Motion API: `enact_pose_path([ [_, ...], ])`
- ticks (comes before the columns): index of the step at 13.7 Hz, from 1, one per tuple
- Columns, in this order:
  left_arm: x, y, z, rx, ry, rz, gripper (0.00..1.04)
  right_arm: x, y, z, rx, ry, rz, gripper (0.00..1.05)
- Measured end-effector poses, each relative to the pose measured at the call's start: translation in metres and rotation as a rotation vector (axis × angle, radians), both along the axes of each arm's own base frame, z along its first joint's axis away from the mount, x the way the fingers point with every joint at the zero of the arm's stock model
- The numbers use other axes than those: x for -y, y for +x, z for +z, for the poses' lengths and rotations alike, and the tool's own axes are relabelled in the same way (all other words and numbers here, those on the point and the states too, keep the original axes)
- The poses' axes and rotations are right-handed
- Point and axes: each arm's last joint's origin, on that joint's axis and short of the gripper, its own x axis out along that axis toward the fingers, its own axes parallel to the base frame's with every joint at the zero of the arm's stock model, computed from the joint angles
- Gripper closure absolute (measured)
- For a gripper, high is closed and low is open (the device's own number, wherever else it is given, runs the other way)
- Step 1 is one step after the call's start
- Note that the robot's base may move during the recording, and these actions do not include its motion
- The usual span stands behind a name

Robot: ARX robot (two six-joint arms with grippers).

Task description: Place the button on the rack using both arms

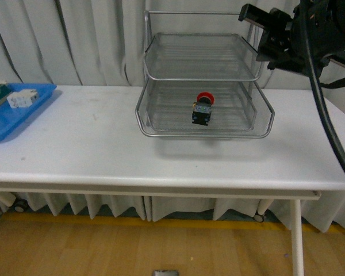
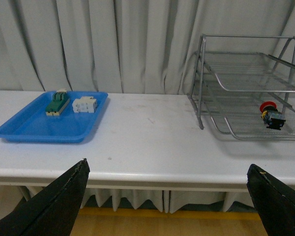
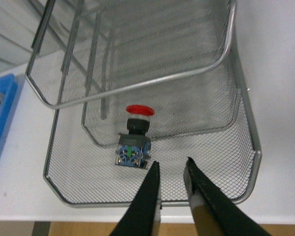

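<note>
Nearest the right wrist camera is the right end effector, its two dark fingers set narrow with only a slim gap between them and nothing held, hovering above the front rim of the rack's lowest tray. Just beyond the tips lies the button, resting on the mesh floor of that bottom tier, red cap pointing toward the back of the rack and its dark body toward the front. In the front view the button sits near the middle of the lower tray, and the rack stands toward the back edge of the counter, right of centre. The placement looks done, so the step in hand is likely clearing away: the right arm should lift straight up and back, keeping the fingers clear of the front rim and of the overhanging upper tray, so the rack is not nudged. The left end effector is spread wide and empty, held high, off the counter's front edge. A blue tray holding two small blocks lies at the counter's left end, well apart.
</note>
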Motion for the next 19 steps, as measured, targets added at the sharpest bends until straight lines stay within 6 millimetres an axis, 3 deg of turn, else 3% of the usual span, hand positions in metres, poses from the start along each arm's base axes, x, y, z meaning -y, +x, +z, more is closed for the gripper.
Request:
enact_pose_path([
  [2,0.000,0.000,0.000,0.000,0.000,0.000,0.07,-0.008,0.002,-0.025,-0.085,-0.028,0.071,1.03],
  [6,0.000,0.000,0.000,0.000,0.000,0.000,0.07,-0.036,-0.001,-0.064,-0.241,-0.088,0.227,1.03],
  [10,0.000,0.000,0.000,0.000,0.000,0.000,0.07,-0.052,0.010,-0.086,-0.325,-0.154,0.302,1.03],
  [15,0.000,0.000,0.000,0.000,0.000,0.000,0.07,-0.053,0.040,-0.108,-0.345,-0.200,0.275,1.03],
  [19,0.000,0.000,0.000,0.000,0.000,0.000,0.07,-0.040,0.069,-0.103,-0.301,-0.219,0.218,1.03],
])
